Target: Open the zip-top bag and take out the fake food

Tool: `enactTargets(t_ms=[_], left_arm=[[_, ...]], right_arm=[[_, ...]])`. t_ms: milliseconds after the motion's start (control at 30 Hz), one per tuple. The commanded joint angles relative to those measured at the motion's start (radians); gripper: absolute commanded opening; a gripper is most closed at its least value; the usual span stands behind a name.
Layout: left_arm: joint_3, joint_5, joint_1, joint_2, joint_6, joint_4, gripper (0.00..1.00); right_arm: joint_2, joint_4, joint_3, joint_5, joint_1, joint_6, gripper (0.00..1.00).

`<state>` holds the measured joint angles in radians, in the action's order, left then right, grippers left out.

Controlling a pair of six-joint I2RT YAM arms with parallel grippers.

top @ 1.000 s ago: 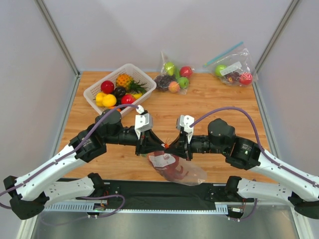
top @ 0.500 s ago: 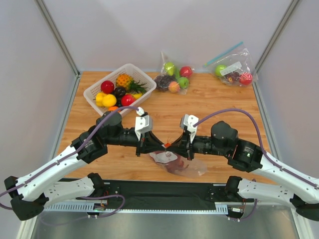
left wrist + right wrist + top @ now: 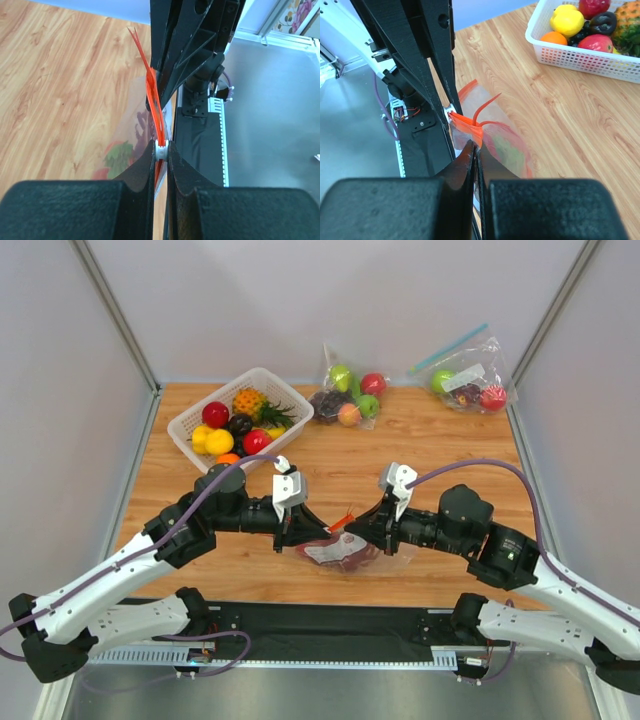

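Near the table's front edge, the zip-top bag (image 3: 380,562) lies between the arms. The fake food (image 3: 348,558) inside is a dark-red blur, possibly a lobster. The left gripper (image 3: 160,148) is pinched tight on the orange zip strip (image 3: 154,95), and the right gripper (image 3: 476,144) is clamped on it too. Farther back stands a white basket (image 3: 190,423) of fruit.

Bright, even light from above; soft shadows on the bench (image 3: 450,430). Sharp overhead, blurry foreground in wrist views.
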<state>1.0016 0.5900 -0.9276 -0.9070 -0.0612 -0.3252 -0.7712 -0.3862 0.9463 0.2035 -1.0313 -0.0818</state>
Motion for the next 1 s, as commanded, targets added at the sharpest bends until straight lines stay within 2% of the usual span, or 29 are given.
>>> enactTargets(t_ms=[0,633,967], left_arm=[[-0.012,0.013,-0.001,0.029,0.027,-0.055,0.00],[-0.041,-0.055,-0.002,0.069,0.035,-0.107,0.00],[-0.052,-0.094,-0.001,0.082,0.041,-0.153,0.00]], right_arm=[[0.035,0.043,0.003,-0.095,0.034,0.010,0.00],[0.050,0.012,0.000,-0.188,0.091,0.014,0.00],[0.012,0.033,-0.018,-0.197,0.237,-0.015,0.00]])
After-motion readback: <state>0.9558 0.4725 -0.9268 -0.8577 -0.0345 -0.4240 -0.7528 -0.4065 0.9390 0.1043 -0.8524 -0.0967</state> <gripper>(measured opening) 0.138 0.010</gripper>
